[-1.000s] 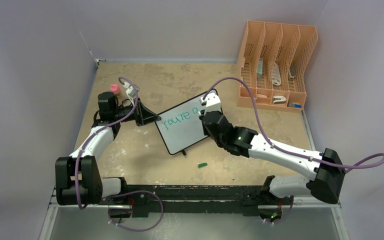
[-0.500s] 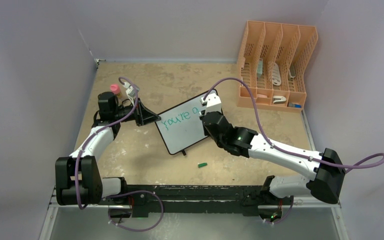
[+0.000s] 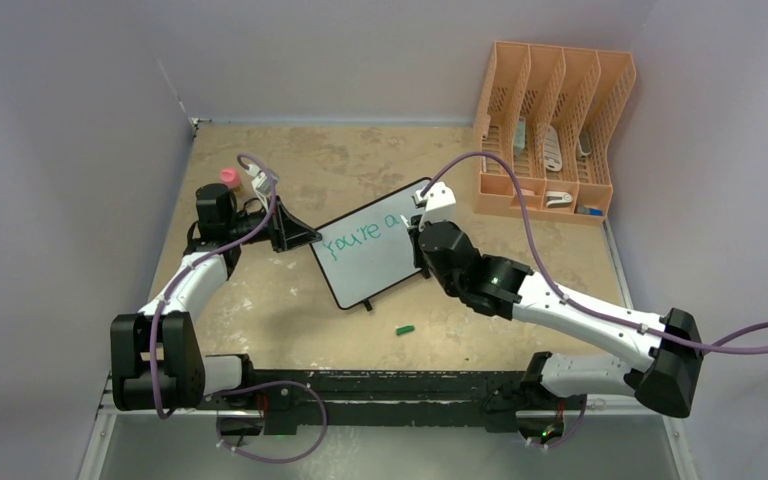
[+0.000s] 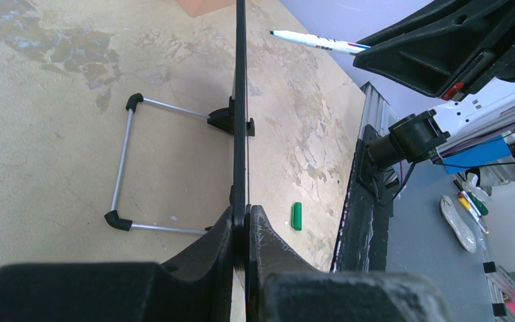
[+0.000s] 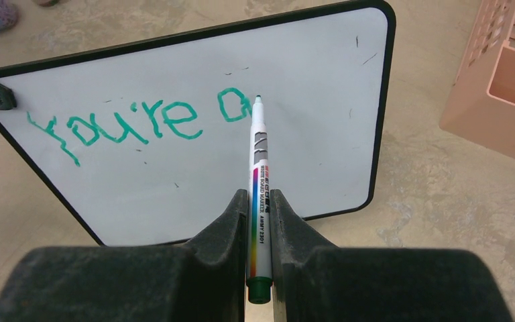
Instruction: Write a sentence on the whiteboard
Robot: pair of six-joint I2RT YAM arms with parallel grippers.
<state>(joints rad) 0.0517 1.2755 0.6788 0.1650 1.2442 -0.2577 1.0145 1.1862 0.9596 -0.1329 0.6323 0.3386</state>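
Two arms at work, one board between them.

- The whiteboard (image 3: 372, 256): one, black-framed, standing tilted on the table (image 3: 280, 300) near its middle, between the two grippers. Behind it is a wire stand (image 4: 122, 164) with two black corner caps resting on the tabletop.
- The left gripper (image 4: 241, 231): jaws pressed together on the board's left edge, frame pinched between them.
- The right gripper (image 5: 260, 225): jaws clamped on one marker (image 5: 258, 168), white barrel with a colour stripe, green tip pointing up at the board.
- The sentence (image 5: 137, 124): one line in teal-green so far — one word, "You're", then a single "a". The marker tip sits at the right side of that "a". In the left wrist view it looks just clear of the surface, but we cannot tell for certain.
- One green cap (image 3: 405, 328) lies on the table in front of the board, apart from it and from both grippers.
- One orange file rack (image 3: 552, 130) stands at the far right corner — we count four slots, with a few small items inside, too small to name.
- One pink-topped bottle (image 3: 229, 177) stands at the far left, just behind the left arm.
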